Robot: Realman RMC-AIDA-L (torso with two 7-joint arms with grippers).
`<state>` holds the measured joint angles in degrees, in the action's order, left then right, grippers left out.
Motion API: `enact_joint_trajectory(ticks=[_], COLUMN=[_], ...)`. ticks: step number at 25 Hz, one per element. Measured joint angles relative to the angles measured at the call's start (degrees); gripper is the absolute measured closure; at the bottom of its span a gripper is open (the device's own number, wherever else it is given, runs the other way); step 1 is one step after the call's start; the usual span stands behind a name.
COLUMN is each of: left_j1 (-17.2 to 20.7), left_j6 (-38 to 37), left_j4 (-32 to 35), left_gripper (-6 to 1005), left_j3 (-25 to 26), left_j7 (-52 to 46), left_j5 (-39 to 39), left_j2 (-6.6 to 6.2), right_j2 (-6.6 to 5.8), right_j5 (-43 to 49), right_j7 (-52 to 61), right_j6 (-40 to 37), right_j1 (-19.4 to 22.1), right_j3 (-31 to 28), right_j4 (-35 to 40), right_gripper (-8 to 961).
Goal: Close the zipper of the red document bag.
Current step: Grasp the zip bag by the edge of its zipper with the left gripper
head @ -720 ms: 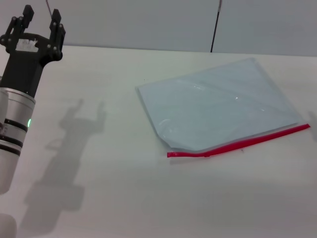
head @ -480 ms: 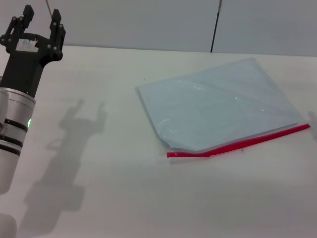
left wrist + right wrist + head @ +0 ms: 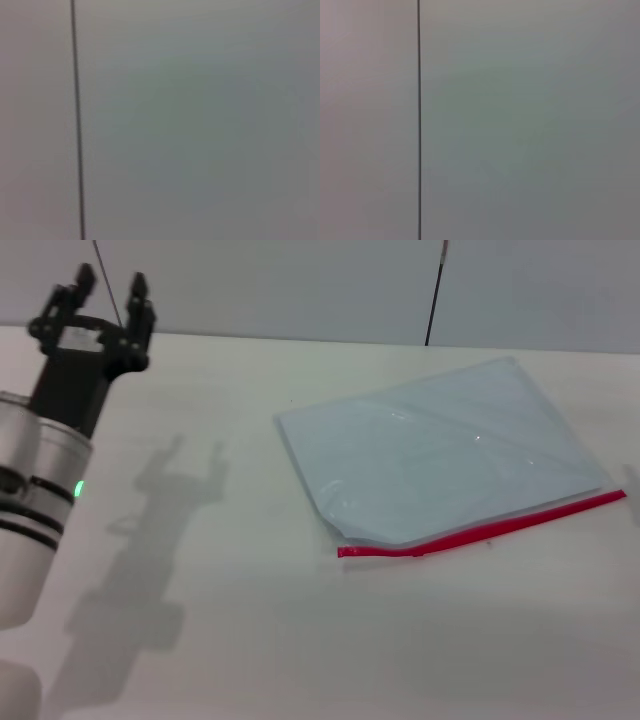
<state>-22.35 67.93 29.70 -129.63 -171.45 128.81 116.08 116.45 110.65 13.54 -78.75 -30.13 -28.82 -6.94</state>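
Note:
The red document bag (image 3: 440,455), a flat translucent pale-blue pouch, lies on the white table right of centre in the head view. Its zipper (image 3: 480,527) is a thin red strip along the near long edge, running from near the middle out to the right. My left gripper (image 3: 112,287) is raised at the far left, well away from the bag, open with nothing between its fingers. The right gripper is out of view. Both wrist views face only a grey wall with a dark seam.
The white table (image 3: 250,630) spreads in front and to the left of the bag. A grey wall panel with a dark vertical seam (image 3: 434,290) stands behind the table's far edge. My left arm casts a shadow (image 3: 150,540) on the table.
My left arm has shifted to the right and slightly lower in the head view, gripper still open. The bag has not moved.

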Motion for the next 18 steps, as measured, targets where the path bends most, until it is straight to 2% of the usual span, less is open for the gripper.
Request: enact_joint_trajectory(ticks=[3, 5, 11, 13, 18], left_j1=[-0.21, -0.48, -1.98, -2.19, -2.21], left_j6=[-5.64, -10.08, -29.62, -34.38, -42.92], left_j4=[3.1, 5.47, 16.08, 19.09, 24.67], left_gripper=[457, 458, 458, 458, 458], left_j3=[-0.38, -1.02, -2.15, -2.13, -1.02], left_j7=[-0.03, -0.03, 0.22, 0.66, 4.45], left_j5=[0.33, 0.46, 0.92, 2.77, 6.21], left_j2=[-0.8, -1.92, -7.39, -8.53, -9.16], right_j2=[0.0, 0.0, 0.0, 0.0, 0.0], right_j5=[0.0, 0.0, -0.01, 0.0, -0.01], right_j7=[0.0, 0.0, 0.0, 0.0, 0.0], right_j6=[0.0, 0.0, 0.0, 0.01, 0.01], right_j1=[0.14, 0.13, 0.18, 0.21, 0.36], right_j3=[0.0, 0.0, 0.07, 0.08, 0.09], right_j4=[0.16, 0.37, 0.45, 0.44, 0.51], right_gripper=[244, 244, 244, 244, 245])
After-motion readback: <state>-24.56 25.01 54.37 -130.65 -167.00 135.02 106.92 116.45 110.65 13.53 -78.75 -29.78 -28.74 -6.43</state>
